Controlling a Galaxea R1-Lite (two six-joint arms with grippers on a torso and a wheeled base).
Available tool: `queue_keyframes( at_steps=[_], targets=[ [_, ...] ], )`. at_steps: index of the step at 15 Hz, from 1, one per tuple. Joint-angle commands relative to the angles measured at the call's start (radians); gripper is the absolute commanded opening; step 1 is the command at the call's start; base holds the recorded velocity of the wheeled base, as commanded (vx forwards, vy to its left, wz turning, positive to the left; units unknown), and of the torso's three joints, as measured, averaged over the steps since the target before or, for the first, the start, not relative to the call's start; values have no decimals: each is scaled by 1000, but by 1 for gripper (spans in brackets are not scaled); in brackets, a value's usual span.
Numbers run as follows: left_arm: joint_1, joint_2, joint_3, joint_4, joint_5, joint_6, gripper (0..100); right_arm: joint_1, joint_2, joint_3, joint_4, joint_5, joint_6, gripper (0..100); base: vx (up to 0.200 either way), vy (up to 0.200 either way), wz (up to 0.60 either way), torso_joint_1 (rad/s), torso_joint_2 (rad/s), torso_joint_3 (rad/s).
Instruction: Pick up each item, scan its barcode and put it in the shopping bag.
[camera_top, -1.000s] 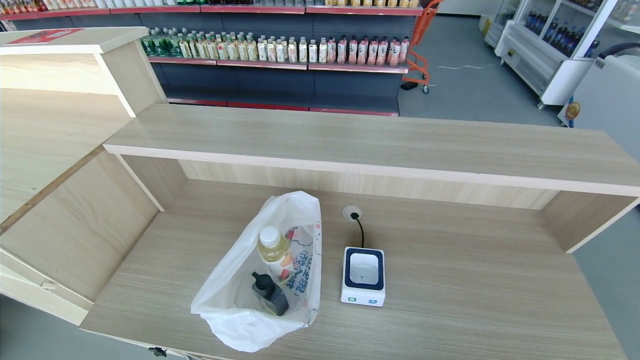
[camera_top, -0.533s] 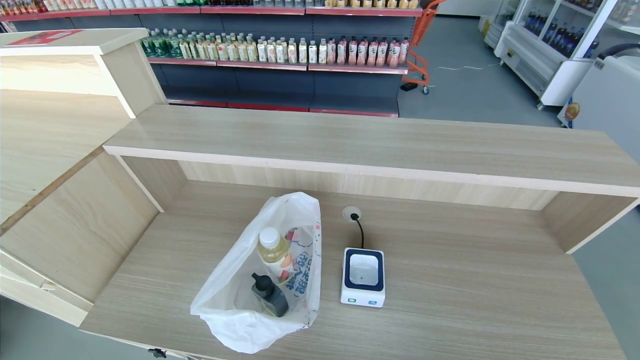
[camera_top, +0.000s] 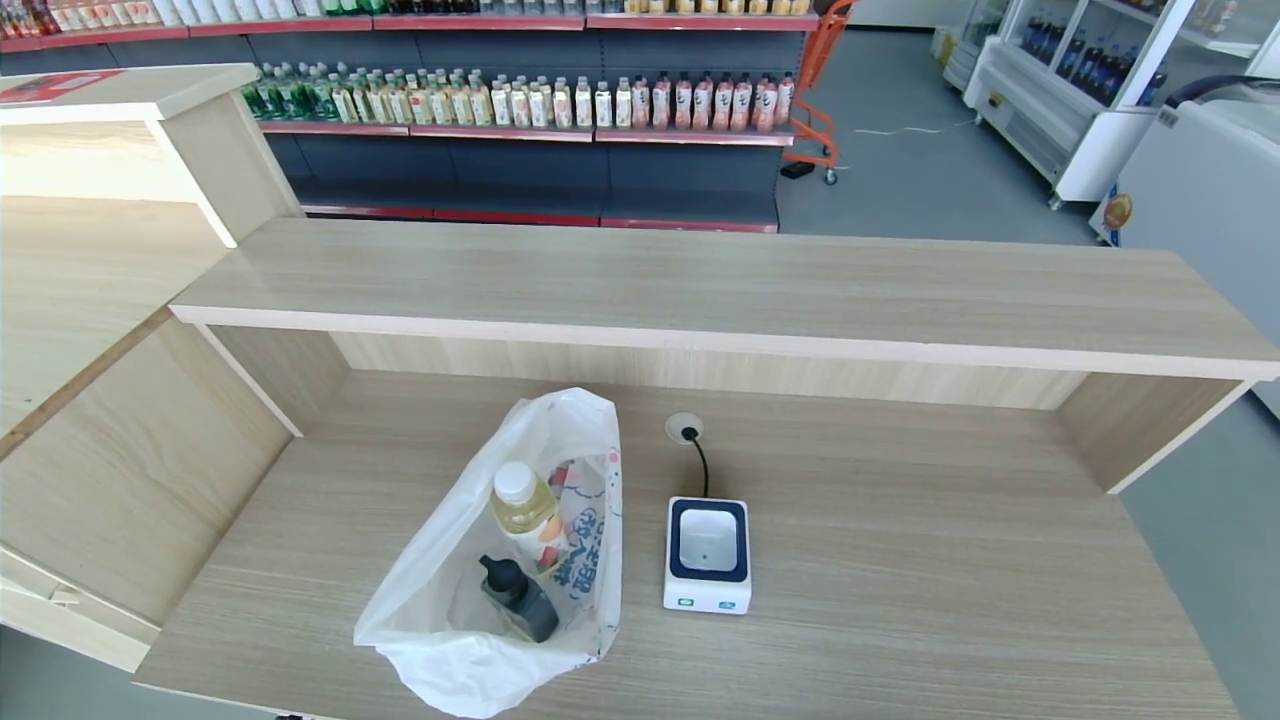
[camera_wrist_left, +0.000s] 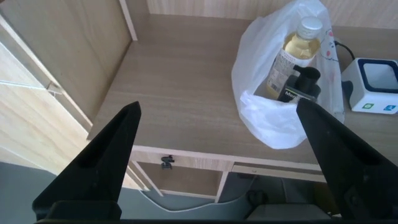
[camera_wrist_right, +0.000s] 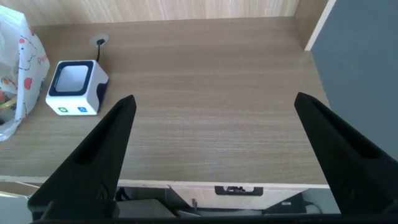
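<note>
Bag (camera_top: 445, 590) sits on the counter (camera_top: 900, 560), left of centre. Its long axis runs near to far, with the mouth gaping upward so I can see inside. Two items are already in it. A yellow bottle (camera_top: 525, 515) leans with its white cap toward the far side, its length following the bag's. A dark bottle (camera_top: 520, 600) lies nearer me, against the yellow one's lower half, with its black cap aimed far and a little left.

Just right of the bag, slightly apart, the scanner (camera_top: 707, 553) sits flat with its window up. Its cable (camera_top: 697, 460) runs to a hole on the far side.

My left gripper (camera_wrist_left: 219, 107) hangs above the counter's near-left edge with its jaws spread wide, holding nothing. My right gripper (camera_wrist_right: 214, 98) is just as wide and empty over the near edge, right of the scanner.
</note>
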Motion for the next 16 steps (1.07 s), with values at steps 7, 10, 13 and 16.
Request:
queue_keyframes(
  at_steps=[7,10,13,16],
  targets=[
    [-2,0,0,0,1,0,100,-1,2,0,-1,-4,24,0,0,0,0,0,0,0],
    [-2,0,0,0,1,0,100,-1,2,0,-1,-4,22,0,0,0,0,0,0,0],
    [-2,0,0,0,1,0,100,-1,2,0,-1,-4,22,0,0,0,0,0,0,0],
    [-2,0,0,0,1,0,100,-1,2,0,-1,-4,22,0,0,0,0,0,0,0]
  ],
)
